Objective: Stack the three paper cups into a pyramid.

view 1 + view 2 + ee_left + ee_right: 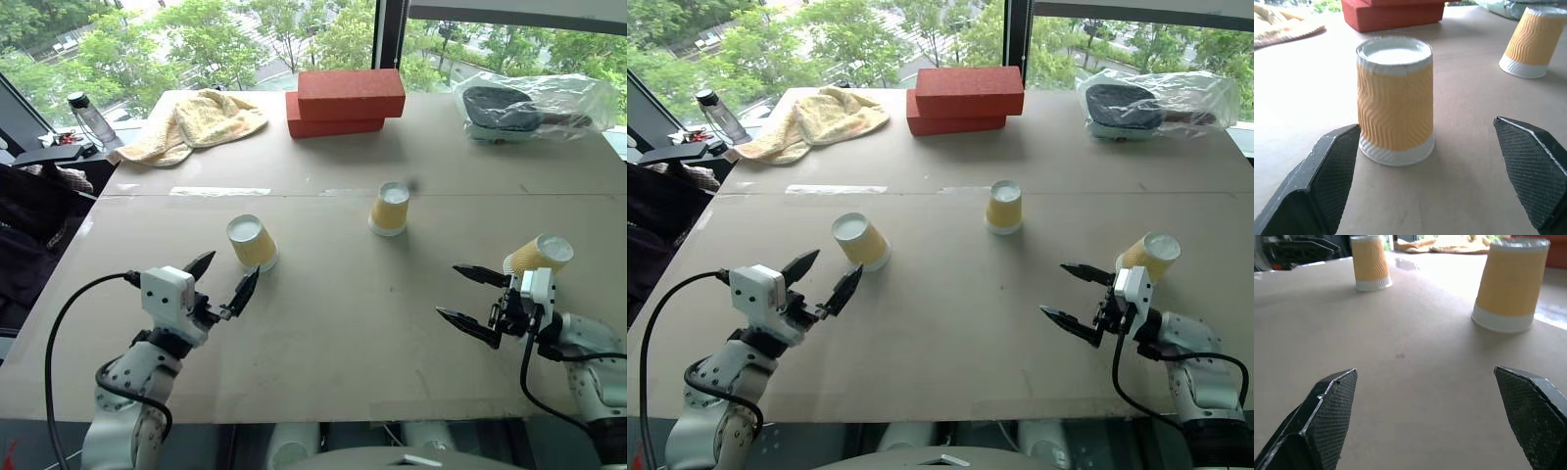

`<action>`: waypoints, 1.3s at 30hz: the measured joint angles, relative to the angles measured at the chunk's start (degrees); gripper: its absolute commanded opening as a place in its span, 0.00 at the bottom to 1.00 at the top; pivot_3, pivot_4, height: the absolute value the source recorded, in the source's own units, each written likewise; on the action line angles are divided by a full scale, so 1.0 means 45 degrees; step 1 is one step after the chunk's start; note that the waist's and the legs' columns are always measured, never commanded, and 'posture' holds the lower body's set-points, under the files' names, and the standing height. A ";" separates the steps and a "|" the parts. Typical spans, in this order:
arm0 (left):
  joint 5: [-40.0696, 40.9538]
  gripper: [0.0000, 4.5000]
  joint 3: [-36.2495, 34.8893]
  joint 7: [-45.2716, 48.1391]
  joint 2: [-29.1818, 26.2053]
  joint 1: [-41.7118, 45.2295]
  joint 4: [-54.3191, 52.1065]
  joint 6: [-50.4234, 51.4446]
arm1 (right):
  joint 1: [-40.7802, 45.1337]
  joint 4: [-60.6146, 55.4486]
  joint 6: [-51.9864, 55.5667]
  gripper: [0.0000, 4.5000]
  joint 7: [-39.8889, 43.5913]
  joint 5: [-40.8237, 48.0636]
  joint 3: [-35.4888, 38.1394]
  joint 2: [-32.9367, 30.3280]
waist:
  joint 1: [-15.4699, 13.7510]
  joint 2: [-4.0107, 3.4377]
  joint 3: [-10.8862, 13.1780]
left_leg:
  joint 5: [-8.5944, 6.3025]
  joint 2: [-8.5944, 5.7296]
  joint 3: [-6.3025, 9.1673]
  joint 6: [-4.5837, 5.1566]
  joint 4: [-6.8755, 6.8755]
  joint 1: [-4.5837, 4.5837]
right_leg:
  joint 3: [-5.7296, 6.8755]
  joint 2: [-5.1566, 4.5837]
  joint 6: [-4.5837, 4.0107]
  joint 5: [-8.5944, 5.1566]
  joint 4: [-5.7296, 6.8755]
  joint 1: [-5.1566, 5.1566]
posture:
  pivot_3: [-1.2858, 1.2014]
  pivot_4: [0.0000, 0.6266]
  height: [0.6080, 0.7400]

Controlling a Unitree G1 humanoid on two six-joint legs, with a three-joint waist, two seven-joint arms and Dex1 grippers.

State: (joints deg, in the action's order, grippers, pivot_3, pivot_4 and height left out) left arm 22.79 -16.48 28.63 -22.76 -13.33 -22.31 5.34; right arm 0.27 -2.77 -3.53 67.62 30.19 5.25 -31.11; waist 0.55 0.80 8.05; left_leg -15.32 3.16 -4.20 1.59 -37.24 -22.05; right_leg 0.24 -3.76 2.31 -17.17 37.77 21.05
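Left eye view: three cups stand upside down and well apart on the table [323,323]; no pyramid has been started.
Left cup [252,242]: at 9 o'clock from table centre, directly ahead of the left gripper [223,283], near it but not touching.
Middle cup [390,209]: near 12 o'clock of table centre, alone, well apart from both grippers.
Right cup [538,254]: at 3 o'clock, just behind the right gripper [468,297]; contact cannot be told.
Left jaws: spread wide and empty. In the left wrist view the left cup sits between them but off centre, closer to one pad [1337,166].
Right jaws: spread wide and empty, aimed toward 9 o'clock across the table, with bare table between them in the right wrist view.
Step in hand (judged): left gripper lining up on the left cup to bring it beside the middle cup as the base pair.
Method advised: centre the cup between the pads before closing; grip mid-wall on the ribbed sleeve, not the white rim; close gently, since thin paper is likely to crush.
Placement advised: set the base cups touching, side by side, so the third can bridge both.
Risk (judged): a pad brushing the cup off centre could tip it or slide it.
Other items: bricks [346,102], towel [191,122] and bagged object [534,106] at the far edge, clear of the work.
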 measured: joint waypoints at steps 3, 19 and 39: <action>-0.0484 1.00 0.0120 -0.0564 0.0190 0.1101 0.0807 -0.0082 | 0.0818 -0.0822 0.0777 0.98 -0.0185 0.0432 -0.0083 -0.0009 | -0.0020 0.0003 0.0000 | 0.0000 -0.0005 0.0004 0.0000 -0.0001 -0.0016 | 0.0014 0.0004 0.0027 0.0014 -0.0017 0.0001 | 0.52 0.24 0.93; -0.1536 0.94 0.1500 -0.0531 0.0707 0.4263 0.4244 -0.0595 | 0.0746 -0.2280 0.1818 1.00 -0.0986 0.0733 -0.0157 0.0012 | -0.0270 0.0028 0.0010 | 0.0006 -0.0005 0.0017 -0.0004 -0.0056 -0.0157 | 0.0068 0.0102 0.0044 0.0023 0.0025 0.0117 | 0.52 0.24 0.93; -0.0781 0.55 0.5896 0.3912 0.0104 0.4532 0.2285 0.0947 | 0.0550 -0.2725 0.2411 1.00 -0.1163 0.1347 0.0141 -0.0345 | -0.0298 0.0025 0.0008 | 0.0034 0.0004 0.0017 -0.0052 -0.0060 -0.0147 | 0.0052 0.0147 0.0043 0.0022 0.0033 0.0116 | 0.52 0.24 0.93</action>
State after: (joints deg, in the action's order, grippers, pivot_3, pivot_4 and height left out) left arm 19.28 10.05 46.24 -22.29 7.06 -12.03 9.60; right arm 2.75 -15.03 7.32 62.39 36.26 5.89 -32.66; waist -0.79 0.91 8.09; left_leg -15.17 3.18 -4.12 1.35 -37.51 -22.71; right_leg 0.47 -3.10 2.51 -17.07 37.92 21.58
